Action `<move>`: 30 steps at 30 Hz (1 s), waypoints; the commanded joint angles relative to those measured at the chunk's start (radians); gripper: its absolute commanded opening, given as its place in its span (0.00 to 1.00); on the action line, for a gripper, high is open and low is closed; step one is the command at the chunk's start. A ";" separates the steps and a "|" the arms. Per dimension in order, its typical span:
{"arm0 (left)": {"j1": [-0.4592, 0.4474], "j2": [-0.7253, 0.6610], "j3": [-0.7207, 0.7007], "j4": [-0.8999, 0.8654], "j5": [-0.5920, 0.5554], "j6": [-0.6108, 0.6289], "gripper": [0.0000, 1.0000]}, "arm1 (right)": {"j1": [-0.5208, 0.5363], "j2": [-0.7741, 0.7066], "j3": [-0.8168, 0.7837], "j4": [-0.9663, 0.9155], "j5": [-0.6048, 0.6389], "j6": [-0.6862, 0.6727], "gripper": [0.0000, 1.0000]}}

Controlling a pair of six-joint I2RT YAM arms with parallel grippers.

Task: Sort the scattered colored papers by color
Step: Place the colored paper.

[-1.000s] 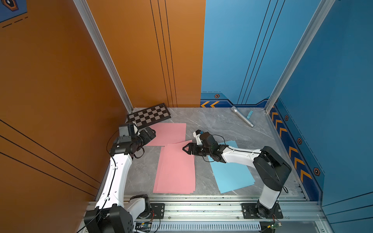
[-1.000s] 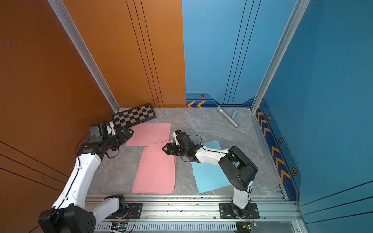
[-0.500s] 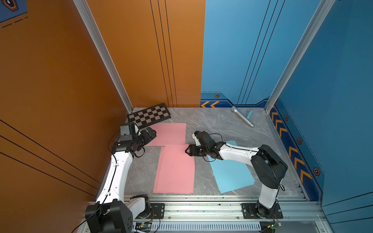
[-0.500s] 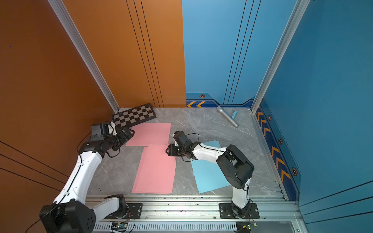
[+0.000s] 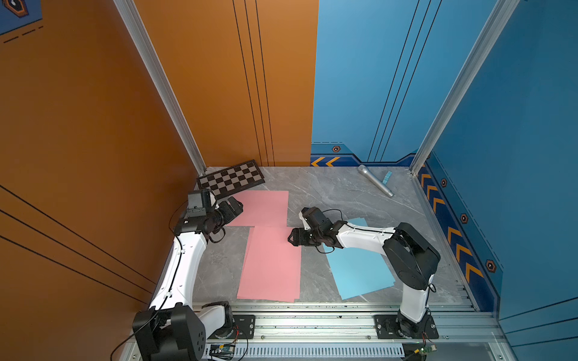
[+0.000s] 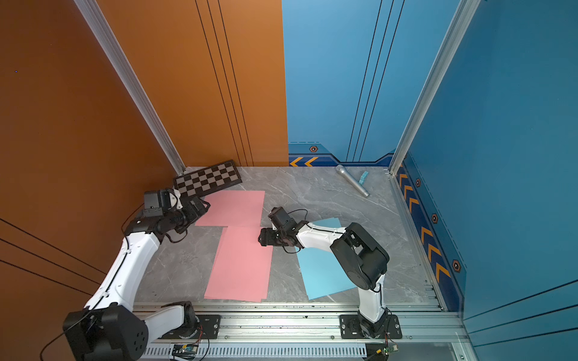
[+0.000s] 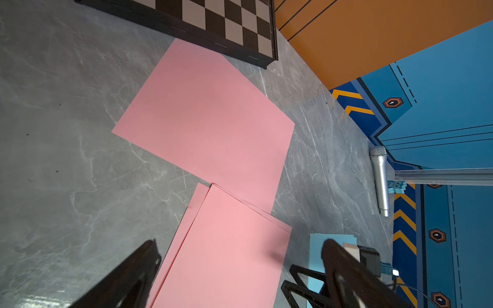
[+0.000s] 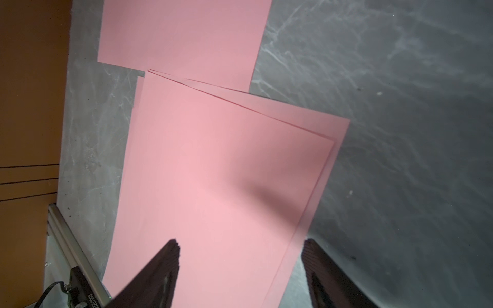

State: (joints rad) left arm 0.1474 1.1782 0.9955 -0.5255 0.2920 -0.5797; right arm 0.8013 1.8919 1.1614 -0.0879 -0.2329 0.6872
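One pink paper (image 5: 261, 208) lies flat at the back, in front of the checkered board. A stack of pink papers (image 5: 270, 265) lies nearer the front, its far edge overlapping that sheet. Light blue papers (image 5: 359, 272) lie to the right, partly under my right arm. My left gripper (image 5: 236, 204) hovers open over the back pink sheet's left edge; in the left wrist view its fingers (image 7: 149, 253) are wide apart with nothing between them. My right gripper (image 5: 292, 239) stands open at the pink stack's far right corner. In the right wrist view it (image 8: 241, 241) straddles the stack's edge (image 8: 306, 226).
A black-and-grey checkered board (image 5: 231, 178) lies flat in the back left corner. A silver microphone (image 5: 375, 181) and a small light-blue block (image 5: 387, 177) lie at the back right. Walls close three sides; a metal rail (image 5: 312, 315) runs along the front.
The pink sheet's raised far corner at my right gripper has dropped flat onto the pink stack. The right gripper narrowed, then opened again and drew slightly nearer. The left arm barely moved.
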 commanded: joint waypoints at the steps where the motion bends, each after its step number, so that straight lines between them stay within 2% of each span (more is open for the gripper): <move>1: -0.015 0.029 -0.004 0.010 -0.013 0.022 0.98 | -0.012 -0.043 0.050 -0.104 0.077 -0.062 0.82; 9: -0.061 0.111 0.004 0.048 -0.116 -0.002 0.98 | -0.078 -0.041 0.099 -0.125 0.067 -0.101 0.92; 14: -0.093 0.246 0.028 0.120 -0.120 -0.017 0.98 | -0.148 -0.013 0.156 -0.117 0.026 -0.107 0.93; 22: -0.186 0.586 0.246 0.182 -0.086 0.007 0.98 | -0.221 0.019 0.209 -0.112 -0.035 -0.098 0.94; 30: -0.257 0.769 0.383 0.187 -0.108 0.020 0.98 | -0.297 -0.035 0.085 -0.018 -0.082 -0.076 0.95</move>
State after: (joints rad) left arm -0.0948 1.9156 1.3380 -0.3439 0.1905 -0.5766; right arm 0.5404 1.8904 1.2930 -0.1375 -0.2779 0.6010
